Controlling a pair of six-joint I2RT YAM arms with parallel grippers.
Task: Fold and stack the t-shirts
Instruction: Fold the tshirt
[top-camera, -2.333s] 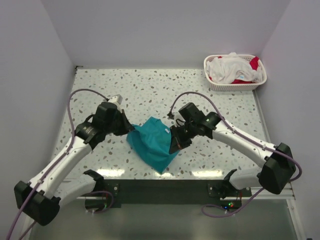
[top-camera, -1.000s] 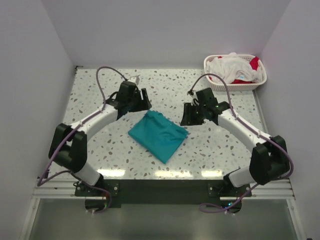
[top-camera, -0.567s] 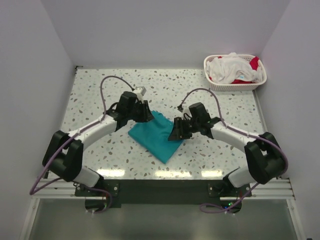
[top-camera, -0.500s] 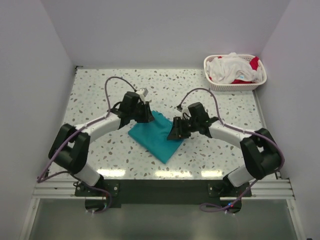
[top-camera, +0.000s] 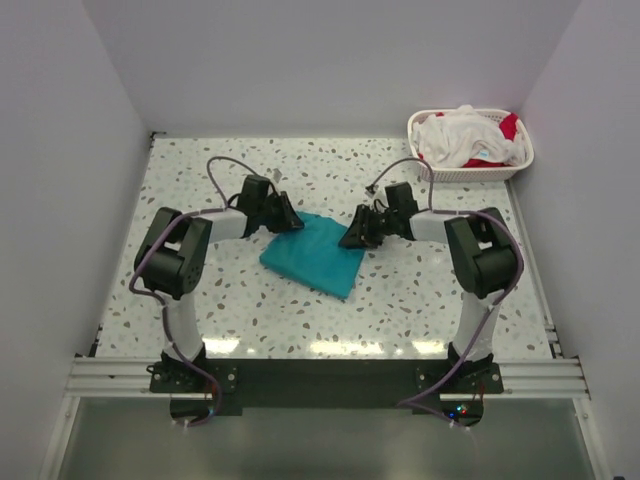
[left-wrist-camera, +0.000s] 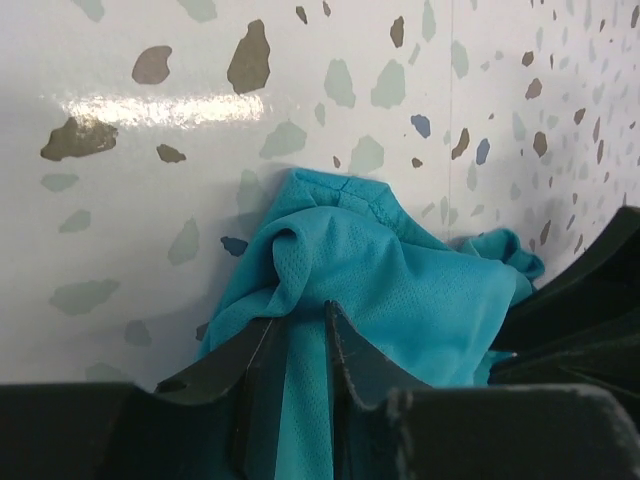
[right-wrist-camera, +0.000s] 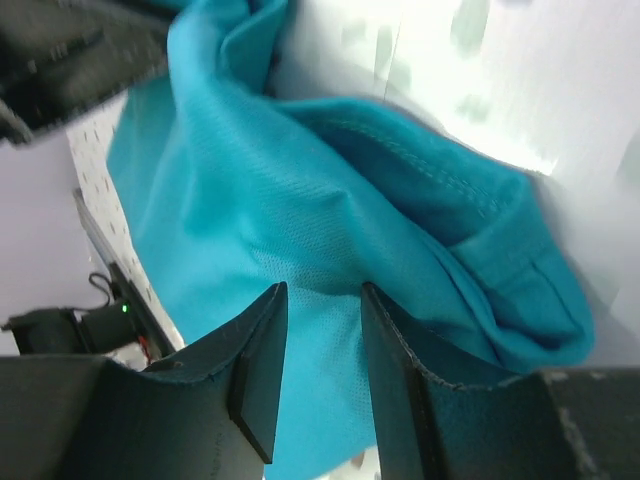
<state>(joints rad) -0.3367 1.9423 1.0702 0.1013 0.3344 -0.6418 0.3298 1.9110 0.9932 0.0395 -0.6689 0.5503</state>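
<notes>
The teal t-shirt (top-camera: 315, 258) lies folded into a compact four-sided shape at the middle of the speckled table (top-camera: 200, 300). My left gripper (top-camera: 285, 220) is at its far left corner, and in the left wrist view (left-wrist-camera: 300, 315) the jaws are part open over a bunched fold of the teal fabric (left-wrist-camera: 400, 290). My right gripper (top-camera: 352, 238) is at its far right corner, and in the right wrist view (right-wrist-camera: 321, 292) the jaws are part open over teal cloth (right-wrist-camera: 230, 200). The white and red t-shirts (top-camera: 465, 135) are heaped in the basket.
A white lattice basket (top-camera: 470, 172) stands at the far right corner of the table. Pale walls close in the back and both sides. Both arms stretch far out from their bases along the black rail (top-camera: 320, 375) at the near edge.
Both grippers came down onto the shirt's far corners and opened part way. The shirt has slid away from the bases and its near point has drawn in.
</notes>
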